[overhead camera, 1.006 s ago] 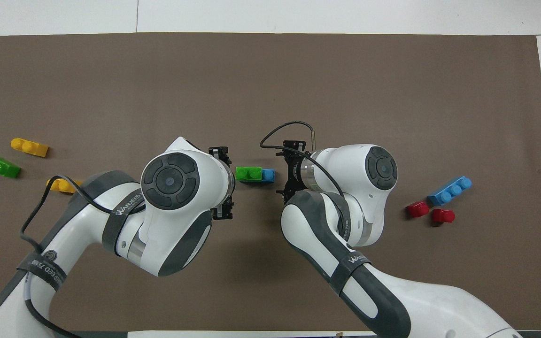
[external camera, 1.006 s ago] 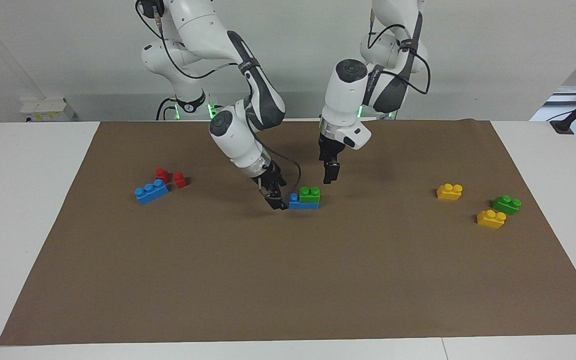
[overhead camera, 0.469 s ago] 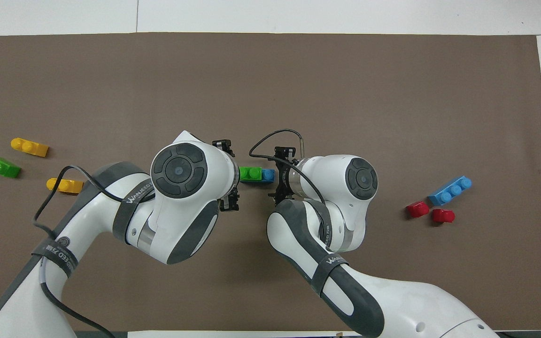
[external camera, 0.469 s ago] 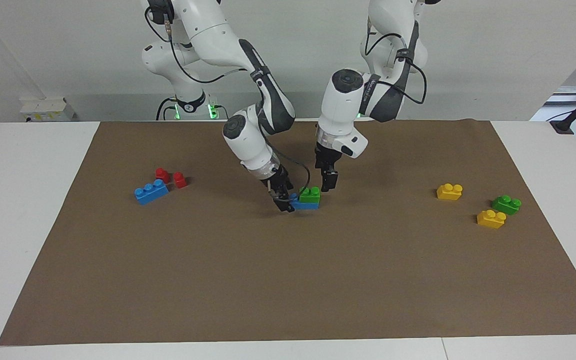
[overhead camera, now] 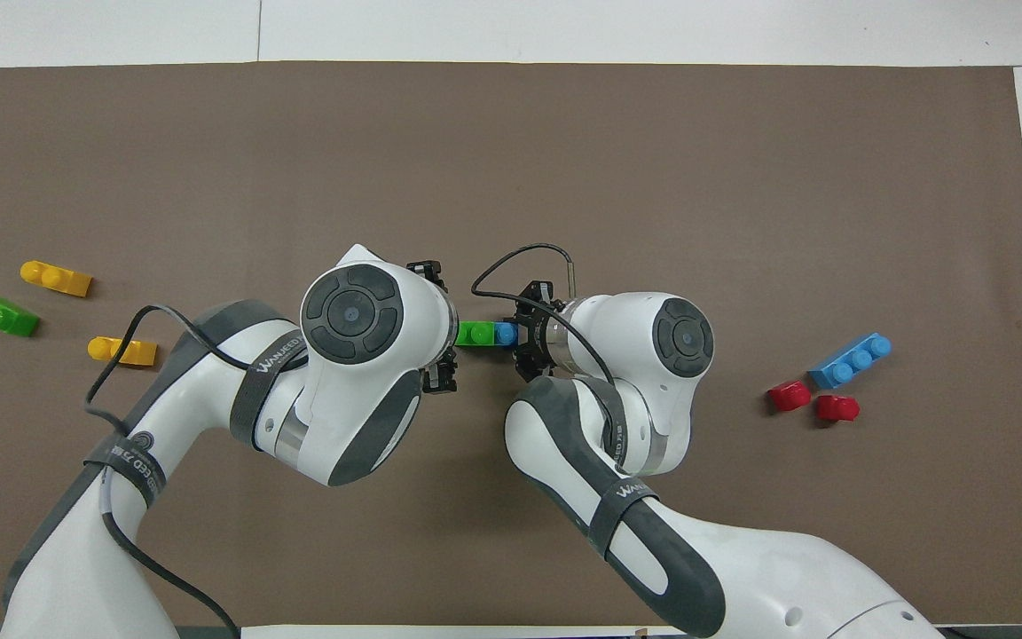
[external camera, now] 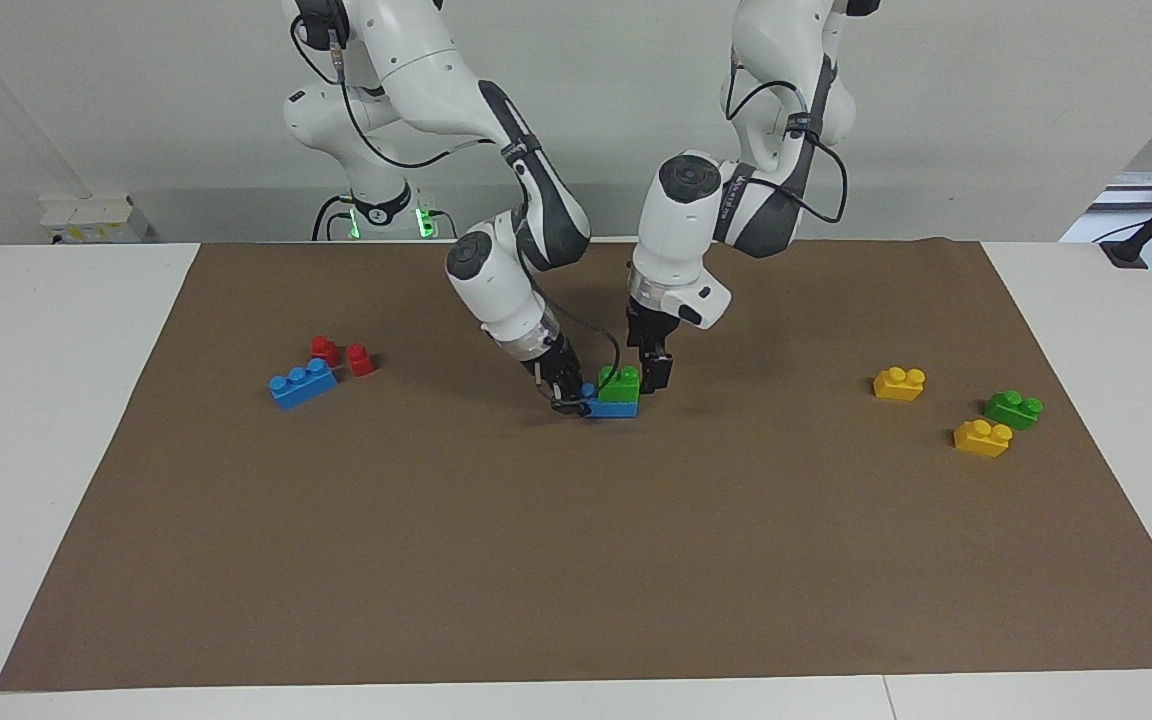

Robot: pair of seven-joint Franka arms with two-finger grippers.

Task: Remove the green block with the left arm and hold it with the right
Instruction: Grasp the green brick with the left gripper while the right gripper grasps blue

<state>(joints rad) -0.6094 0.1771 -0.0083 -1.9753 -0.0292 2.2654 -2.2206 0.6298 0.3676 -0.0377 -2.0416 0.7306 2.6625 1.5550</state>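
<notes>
A green block (external camera: pixel 619 384) sits on one end of a blue brick (external camera: pixel 611 408) in the middle of the brown mat; it also shows in the overhead view (overhead camera: pixel 476 334), partly covered by the left hand. My left gripper (external camera: pixel 655 374) hovers higher than the green block, on the side toward the left arm's end of the table. My right gripper (external camera: pixel 568 398) is down at the blue brick's bare end (overhead camera: pixel 505 334). A second green block (external camera: pixel 1013 409) lies at the left arm's end of the mat.
Two yellow bricks (external camera: pixel 899 383) (external camera: pixel 982 438) lie by the second green block. A long blue brick (external camera: pixel 302 383) and two small red pieces (external camera: pixel 360 359) lie toward the right arm's end. The brown mat (external camera: pixel 576 560) covers the white table.
Both grippers have moved nearer to the stacked bricks from either end. The left gripper came down toward the green block. The right gripper slid up to the blue brick's end.
</notes>
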